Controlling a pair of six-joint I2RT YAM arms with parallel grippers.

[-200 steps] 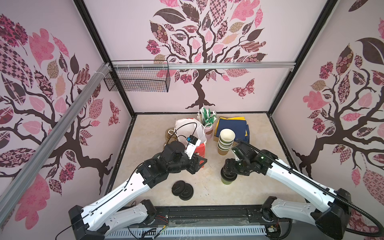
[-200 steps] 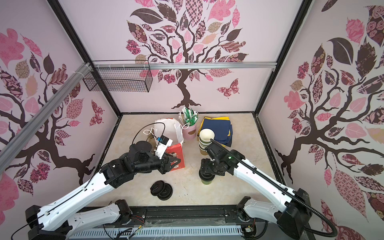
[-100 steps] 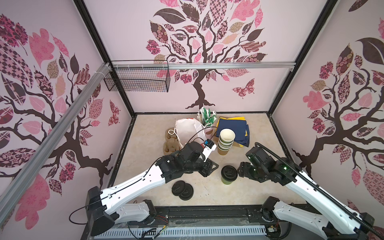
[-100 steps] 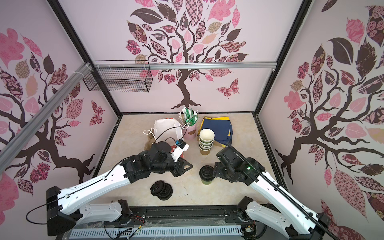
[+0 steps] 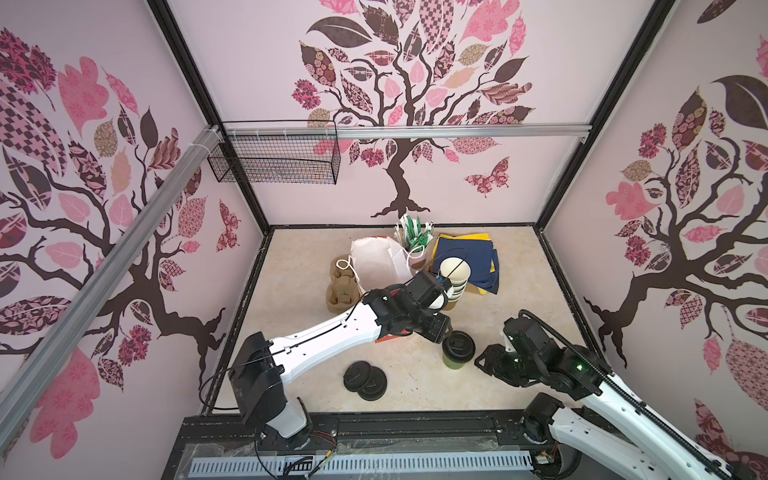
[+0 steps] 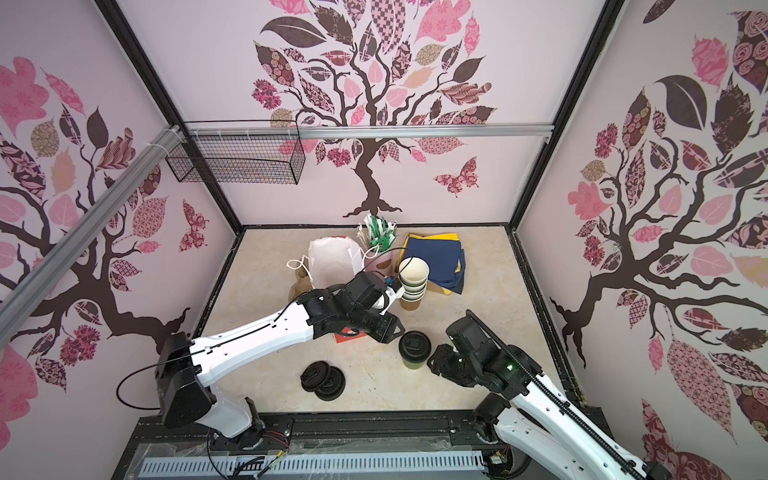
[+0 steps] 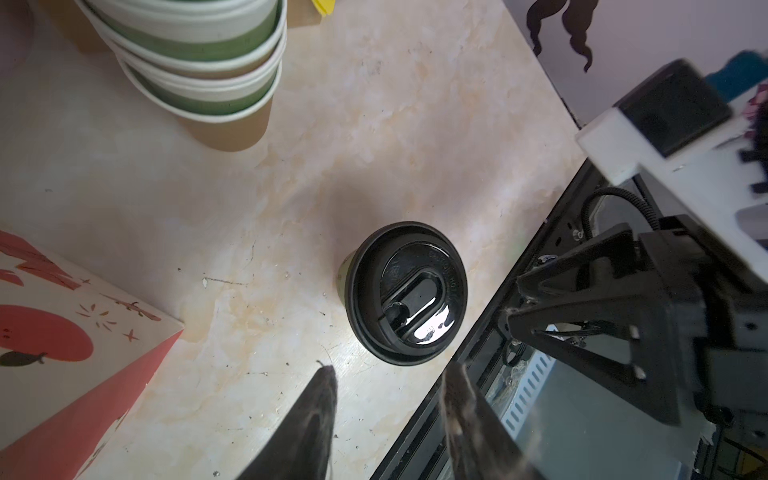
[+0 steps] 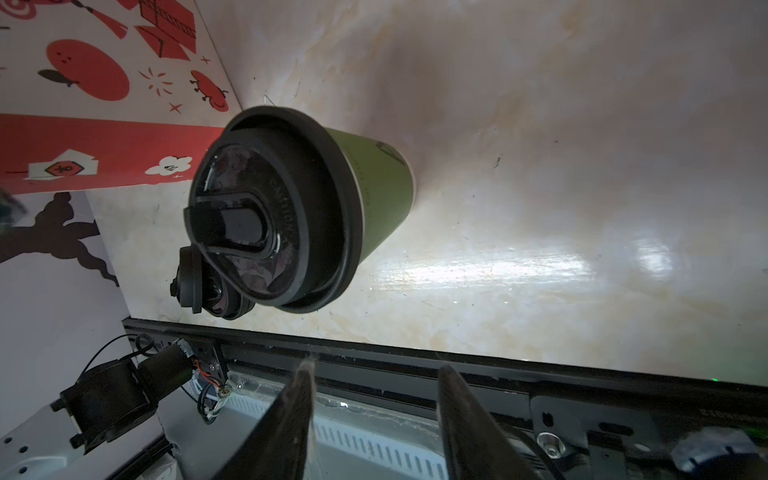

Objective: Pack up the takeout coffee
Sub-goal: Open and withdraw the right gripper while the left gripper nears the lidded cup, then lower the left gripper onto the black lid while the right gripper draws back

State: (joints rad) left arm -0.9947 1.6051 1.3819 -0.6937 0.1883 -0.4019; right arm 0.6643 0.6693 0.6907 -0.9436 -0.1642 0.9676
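One takeout coffee cup [image 5: 457,351] [image 6: 413,349], green with a black sip lid, stands upright on the table's front middle. My left gripper [image 5: 440,332] [image 6: 392,330] hovers just left of and behind it, open and empty. In the left wrist view the lidded cup [image 7: 405,293] lies a little beyond the spread left gripper [image 7: 388,370]. My right gripper [image 5: 482,361] [image 6: 436,359] sits to the right of the cup, apart from it and open. The right wrist view shows the cup [image 8: 282,208] well clear of the right gripper [image 8: 376,368].
A stack of lidless cups [image 5: 455,278] stands behind the coffee. The red-and-white paper bag [image 5: 378,262] and the pulp carrier [image 5: 340,291] are back left. Loose black lids [image 5: 365,380] lie front left. Blue and yellow napkins [image 5: 469,257] and a straw holder [image 5: 413,237] are at the back.
My right gripper has let go of the lidded cup, drawn back to the right and narrowed its jaws. My left gripper has swung right from the bag to beside the cup.
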